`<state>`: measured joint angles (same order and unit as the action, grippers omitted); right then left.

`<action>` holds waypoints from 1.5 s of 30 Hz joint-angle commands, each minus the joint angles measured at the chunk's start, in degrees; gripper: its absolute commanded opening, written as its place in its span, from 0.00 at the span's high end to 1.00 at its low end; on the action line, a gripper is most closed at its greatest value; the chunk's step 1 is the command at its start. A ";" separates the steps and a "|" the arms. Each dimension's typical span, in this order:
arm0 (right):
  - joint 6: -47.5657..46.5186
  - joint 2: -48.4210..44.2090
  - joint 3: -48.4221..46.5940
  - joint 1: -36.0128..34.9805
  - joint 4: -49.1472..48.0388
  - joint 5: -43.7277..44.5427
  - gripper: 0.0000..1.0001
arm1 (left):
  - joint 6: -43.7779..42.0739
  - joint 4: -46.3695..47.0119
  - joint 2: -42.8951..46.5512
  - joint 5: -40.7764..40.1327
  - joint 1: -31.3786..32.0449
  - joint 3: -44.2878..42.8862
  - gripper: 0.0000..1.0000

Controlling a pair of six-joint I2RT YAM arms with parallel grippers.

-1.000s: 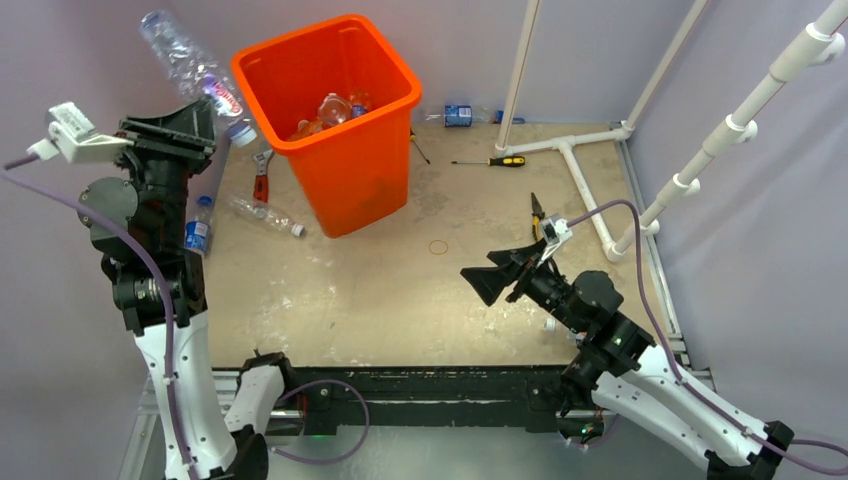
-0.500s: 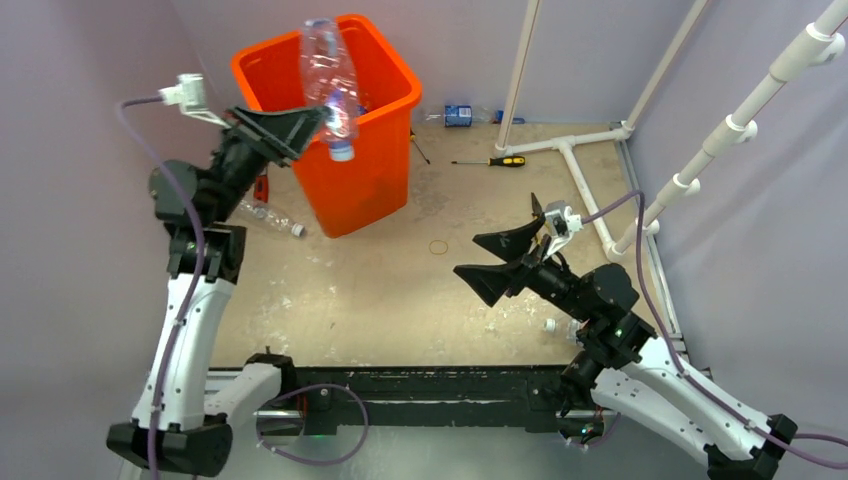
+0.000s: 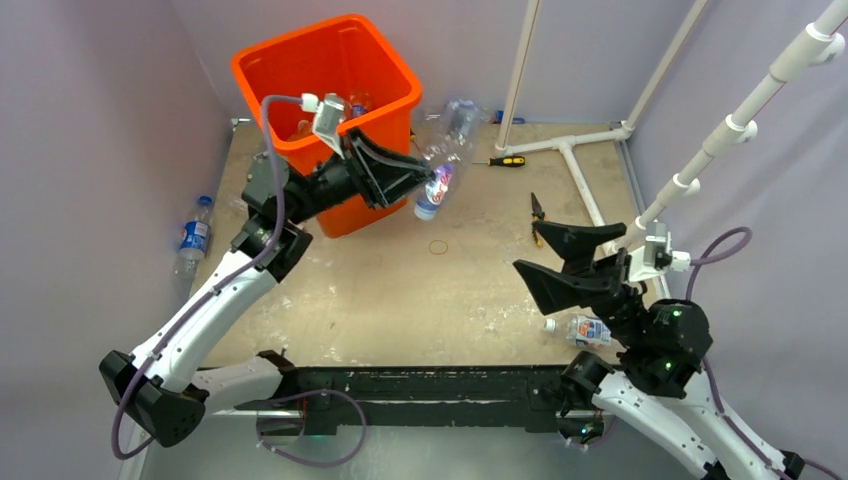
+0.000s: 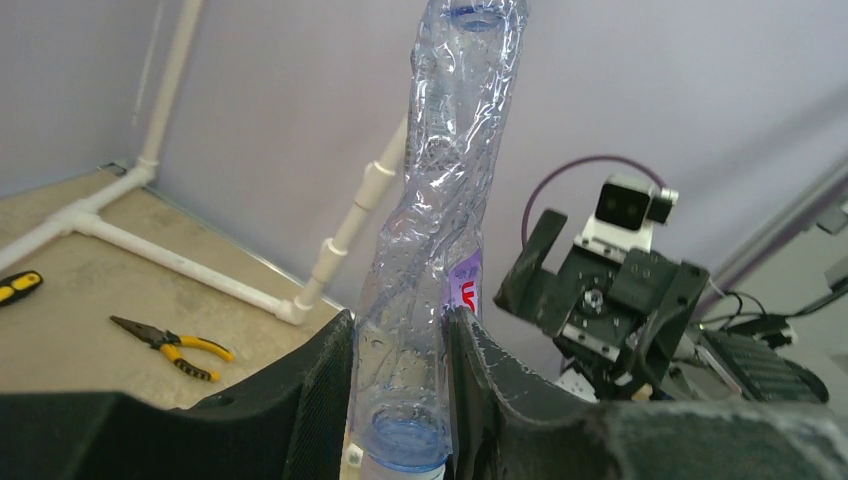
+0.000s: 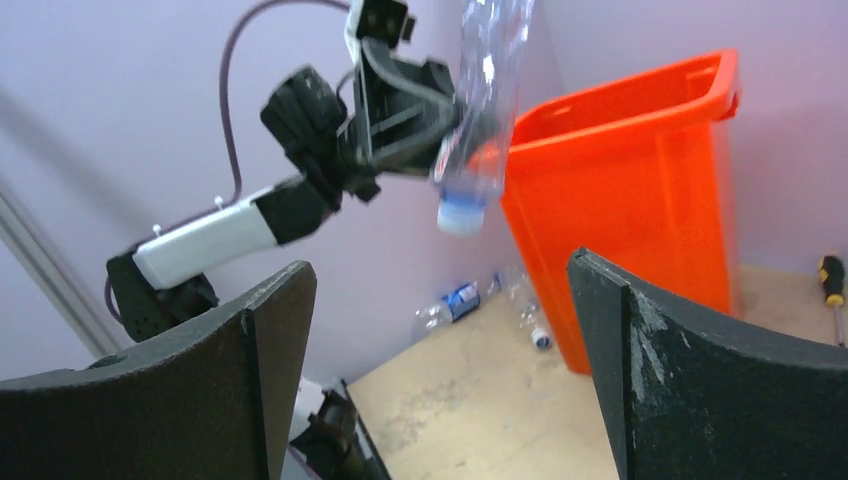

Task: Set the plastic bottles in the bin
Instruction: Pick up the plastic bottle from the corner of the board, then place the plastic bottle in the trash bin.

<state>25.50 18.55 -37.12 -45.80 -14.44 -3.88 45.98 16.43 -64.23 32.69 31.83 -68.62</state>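
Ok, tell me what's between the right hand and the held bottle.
Nothing: in the top view, only bare table shows between the right hand and the bottle in the left hand.

orange bin stands upright at far left of table, open top, a few clear btls inside. long crushed clear btl, pale label w/ red print, hangs tilted, cap down, in the air just right of the bin, pinched near its neck by left gripper. blue-label btl lies by table's left edge. fourth btl lies near front right.
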 commanded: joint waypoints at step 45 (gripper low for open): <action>8.86 34.14 -26.95 -0.18 5.40 -11.48 0.20 | -16.12 -3.34 13.59 2.60 8.01 15.84 1.00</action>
<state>31.88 50.76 -63.35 -45.80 -0.78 -10.35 28.93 9.87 -50.37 34.48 39.57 -53.30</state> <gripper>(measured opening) 0.875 0.347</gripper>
